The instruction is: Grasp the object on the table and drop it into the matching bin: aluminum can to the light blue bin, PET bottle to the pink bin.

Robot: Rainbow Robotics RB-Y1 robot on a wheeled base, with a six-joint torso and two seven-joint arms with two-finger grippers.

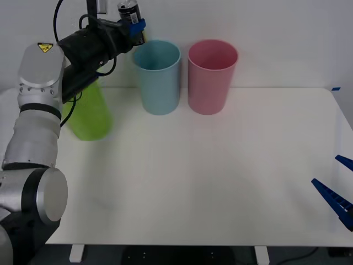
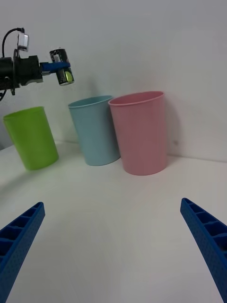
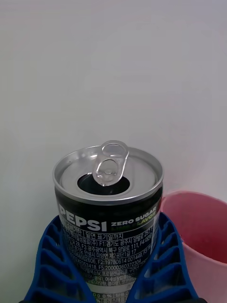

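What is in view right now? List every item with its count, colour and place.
aluminum can: one, dark grey-black with a silver top and opened pull tab, held in the air near the light blue bin's left rim.
light blue bin: one, pale blue, upright at the back of the table, between the other two bins.
pink bin: one, pink, upright just right of the light blue bin.
lime green bin: one, lime green, upright at the back left, partly behind the left arm.
table: one, white.
left gripper: one, blue fingers, shut on the can, raised.
right gripper: one, blue fingers, open, low at the table's right edge.
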